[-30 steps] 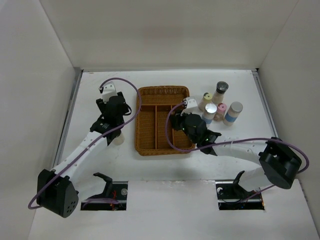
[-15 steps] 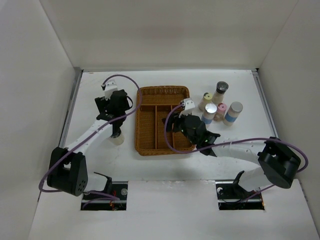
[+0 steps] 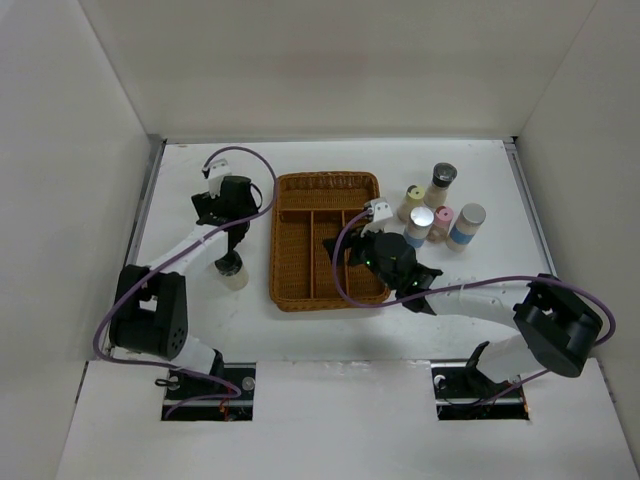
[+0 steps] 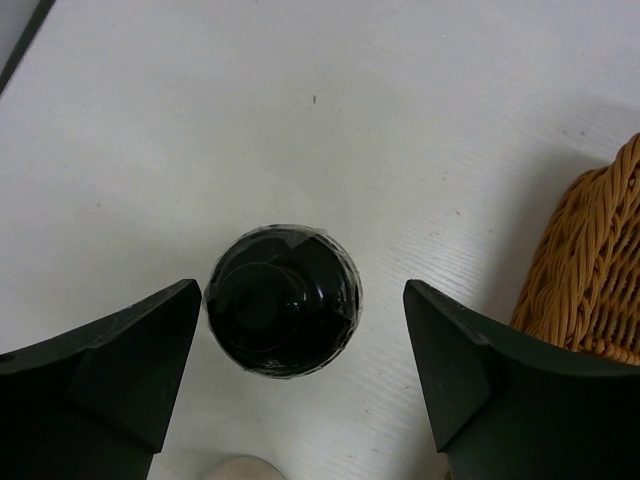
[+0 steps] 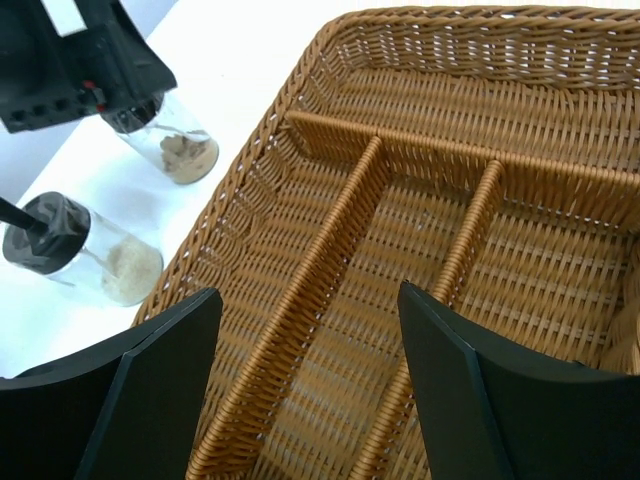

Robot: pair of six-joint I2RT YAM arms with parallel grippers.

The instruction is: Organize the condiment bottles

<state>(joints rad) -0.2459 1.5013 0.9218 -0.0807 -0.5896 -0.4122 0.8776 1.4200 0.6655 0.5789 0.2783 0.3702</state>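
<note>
Jaws on the left gripper (image 4: 302,292) are sitting spread wide on either side of a black-capped jar (image 4: 283,300), which is standing on the table (image 4: 300,100) just beside the wicker tray (image 4: 590,270). Meanwhile the right gripper (image 5: 310,300) is hanging over the tray's compartments, jaws spread too. Five other bottles (image 3: 441,218) are clustering right of the tray

- The tray (image 5: 330,250) was woven wicker all over, rough and ribbed, warm brown with a slight sheen.
- The bench (image 4: 300,100) was white, matt and faintly grained.
- On the black-capped bottle (image 4: 283,300) the lid was glossy, and clear film over it caught the light.
- The left claw (image 4: 303,292) had fingers (image 4: 120,370) of dark, matt plastic, and the right claw (image 5: 310,300) looked the same.
- The clear jar (image 5: 80,255) had a smooth see-through wall with grainy tan powder inside.
- The silver-capped shaker (image 3: 421,217) wore a dull, metal-looking top.
</note>
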